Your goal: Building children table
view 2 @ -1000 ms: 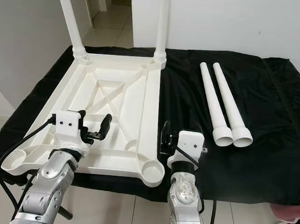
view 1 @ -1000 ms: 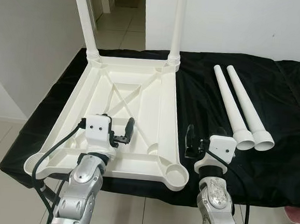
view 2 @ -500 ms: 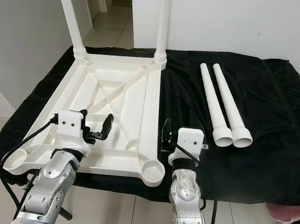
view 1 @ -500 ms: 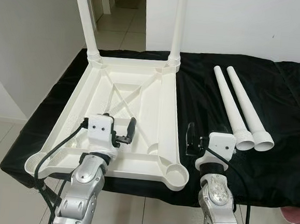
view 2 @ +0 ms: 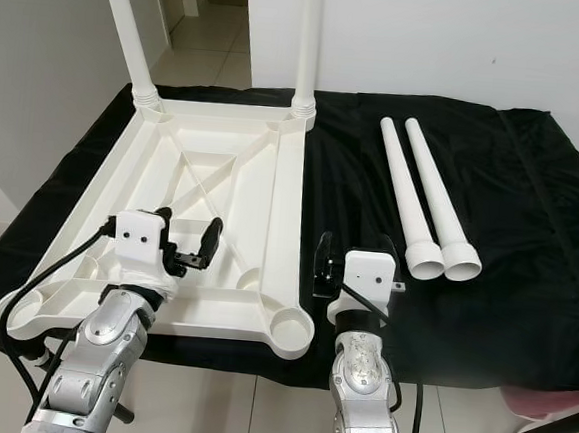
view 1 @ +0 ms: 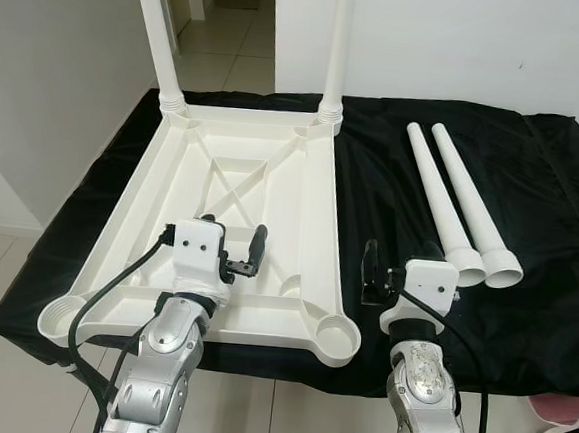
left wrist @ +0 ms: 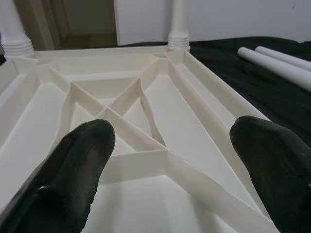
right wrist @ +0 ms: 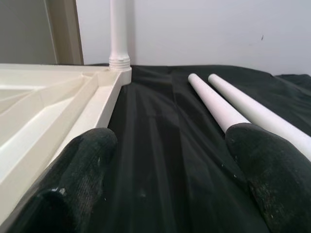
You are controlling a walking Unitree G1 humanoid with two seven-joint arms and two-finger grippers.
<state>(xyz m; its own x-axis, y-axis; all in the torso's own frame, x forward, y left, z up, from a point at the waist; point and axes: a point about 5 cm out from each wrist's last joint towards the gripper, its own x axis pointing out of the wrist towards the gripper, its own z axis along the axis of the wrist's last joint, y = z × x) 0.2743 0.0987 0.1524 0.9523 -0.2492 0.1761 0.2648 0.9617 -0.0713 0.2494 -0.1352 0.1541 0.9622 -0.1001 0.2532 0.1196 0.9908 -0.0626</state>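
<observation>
A white children's table top [view 1: 334, 230] lies upside down on a black-draped table [view 1: 544, 297]. Two white legs [view 1: 156, 25] [view 1: 336, 40] stand fitted in its far corners. The near corner sockets [view 1: 340, 333] [view 1: 56, 319] are empty. Two loose white legs [view 1: 436, 198] [view 1: 474, 201] lie side by side to the right, also seen in the right wrist view [right wrist: 218, 104]. My left gripper [left wrist: 170, 160] hovers open over the near ribs of the top [left wrist: 141, 107]. My right gripper [right wrist: 170, 165] is open over the black cloth between the top's edge [right wrist: 73, 111] and the loose legs.
A white wall stands behind the table, with a doorway and tiled floor [view 1: 234, 32] at the back left. The black table's front edge is right before me. A pink object [view 1: 565, 411] sits low at the right.
The head view has shifted slightly. Both grippers stay open in about the same places, holding nothing.
</observation>
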